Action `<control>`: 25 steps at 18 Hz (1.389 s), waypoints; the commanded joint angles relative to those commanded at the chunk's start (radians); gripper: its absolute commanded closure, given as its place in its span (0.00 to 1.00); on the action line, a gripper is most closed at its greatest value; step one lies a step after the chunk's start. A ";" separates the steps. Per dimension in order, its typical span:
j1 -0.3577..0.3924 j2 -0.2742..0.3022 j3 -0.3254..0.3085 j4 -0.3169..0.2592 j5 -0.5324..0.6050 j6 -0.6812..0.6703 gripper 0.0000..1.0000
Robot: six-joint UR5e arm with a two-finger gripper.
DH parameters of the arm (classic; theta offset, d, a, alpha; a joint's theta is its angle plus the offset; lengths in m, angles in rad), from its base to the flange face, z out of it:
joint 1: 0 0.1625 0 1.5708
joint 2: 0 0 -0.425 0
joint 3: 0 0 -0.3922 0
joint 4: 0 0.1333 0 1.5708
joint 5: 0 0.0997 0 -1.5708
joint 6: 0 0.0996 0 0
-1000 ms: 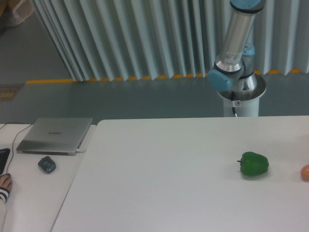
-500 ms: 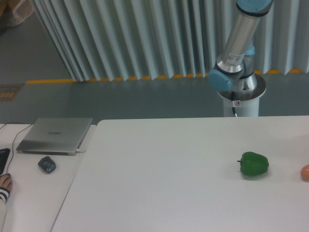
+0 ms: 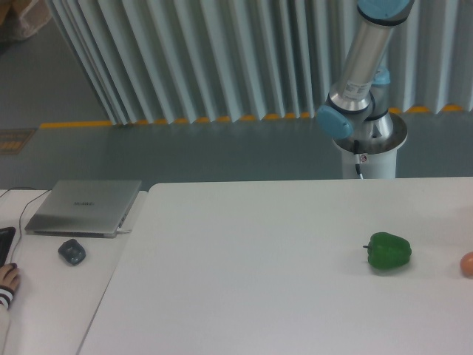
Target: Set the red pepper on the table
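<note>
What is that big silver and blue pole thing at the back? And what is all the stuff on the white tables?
That pole is part of a robot arm, a machine that can reach out and pick things up. It stands on a round white base behind the table. Its grabbing hand, called a gripper, is up out of the picture, so we cannot see whether it holds anything. The pictures are taken by a camera that looks down across the table. On the table lies a green pepper, and an orange-pink fruit peeks in at the right edge. No red pepper is in sight. On the desk to the left sit a closed grey laptop and a mouse.
</note>
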 joint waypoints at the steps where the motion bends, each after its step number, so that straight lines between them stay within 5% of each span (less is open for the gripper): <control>1: 0.006 0.002 0.002 0.000 0.012 0.009 0.00; 19: 0.015 -0.012 -0.023 0.037 0.020 0.005 0.01; 22: 0.014 -0.015 -0.025 0.040 0.019 0.006 0.12; 25: 0.014 -0.015 -0.026 0.041 0.019 0.009 0.34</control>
